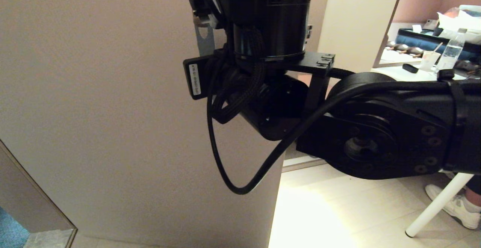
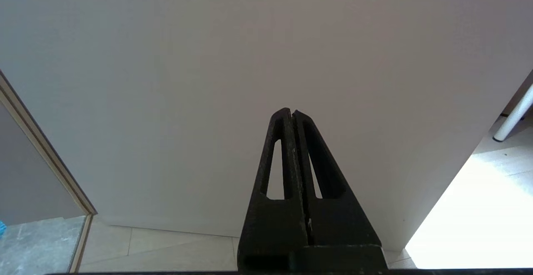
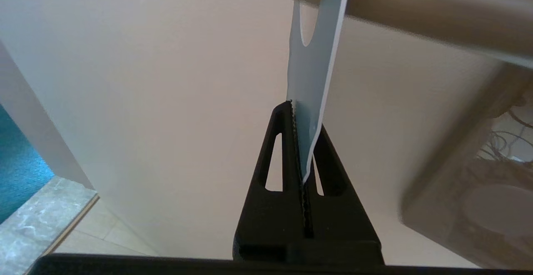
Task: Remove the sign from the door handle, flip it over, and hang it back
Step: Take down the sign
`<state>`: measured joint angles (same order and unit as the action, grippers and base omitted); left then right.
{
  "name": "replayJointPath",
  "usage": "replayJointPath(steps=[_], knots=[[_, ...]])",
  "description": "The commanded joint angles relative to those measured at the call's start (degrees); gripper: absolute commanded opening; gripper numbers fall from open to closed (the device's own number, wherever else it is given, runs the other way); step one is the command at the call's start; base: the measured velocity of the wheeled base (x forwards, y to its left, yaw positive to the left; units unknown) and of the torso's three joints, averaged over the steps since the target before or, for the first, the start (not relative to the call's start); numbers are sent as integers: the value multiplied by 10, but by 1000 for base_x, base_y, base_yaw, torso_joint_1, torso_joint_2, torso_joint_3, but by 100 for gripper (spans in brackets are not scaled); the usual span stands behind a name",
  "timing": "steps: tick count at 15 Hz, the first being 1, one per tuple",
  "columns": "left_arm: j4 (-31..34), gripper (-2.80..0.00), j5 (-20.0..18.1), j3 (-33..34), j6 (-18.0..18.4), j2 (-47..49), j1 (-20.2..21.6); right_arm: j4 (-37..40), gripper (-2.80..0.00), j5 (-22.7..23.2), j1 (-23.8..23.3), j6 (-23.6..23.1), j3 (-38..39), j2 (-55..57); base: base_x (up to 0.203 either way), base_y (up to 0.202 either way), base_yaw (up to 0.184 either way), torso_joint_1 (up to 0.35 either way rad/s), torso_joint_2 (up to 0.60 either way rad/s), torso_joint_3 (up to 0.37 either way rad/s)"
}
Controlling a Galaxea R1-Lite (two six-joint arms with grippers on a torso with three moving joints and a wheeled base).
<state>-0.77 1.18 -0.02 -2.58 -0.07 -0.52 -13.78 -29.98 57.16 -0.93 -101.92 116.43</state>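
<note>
**Q:** Panel by panel, what did your right gripper hold?

**A:** In the right wrist view, my right gripper (image 3: 300, 141) was clamped on the lower edge of the sign (image 3: 311, 83). The card stood edge-on between my toothed fingers (image 3: 287, 150), its pale blue face towards the camera. Its big hole sat at the far end, and the blurred bar of the door handle (image 3: 416, 21) crossed just behind that end. Whether the handle passed through the hole, I could not tell.

**Q:** And from the head camera?

**A:** My right arm (image 1: 375, 127) filled the middle of the head view, raised in front of the door (image 1: 94, 90). Only a strip of the sign, with the bottom of its hole, showed beside the wrist at (image 1: 204, 37). The fingers themselves were hidden behind the wrist there.

**Q:** Your left gripper?

**A:** My left gripper (image 2: 294, 112) was pressed together on nothing, pointing at the bare door panel low down, well apart from the sign. A white table leg (image 2: 514, 114) showed past the door's edge.
</note>
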Motion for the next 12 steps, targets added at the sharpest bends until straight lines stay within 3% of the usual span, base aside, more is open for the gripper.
replayJointPath(steps=[1, 5, 12], knots=[[0, -280, 0, -1, -1, 1, 0, -1, -280, -2, 1, 0, -12, 17, 0, 0, 0, 0, 0, 0], [0, -280, 1, 0, -1, 1, 0, -1, -280, -46, 7, 0, -31, 35, 0, 0, 0, 0, 0, 0], [0, -280, 1, 0, -1, 1, 0, -1, -280, -47, 19, -3, -89, 68, 0, 0, 0, 0, 0, 0]])
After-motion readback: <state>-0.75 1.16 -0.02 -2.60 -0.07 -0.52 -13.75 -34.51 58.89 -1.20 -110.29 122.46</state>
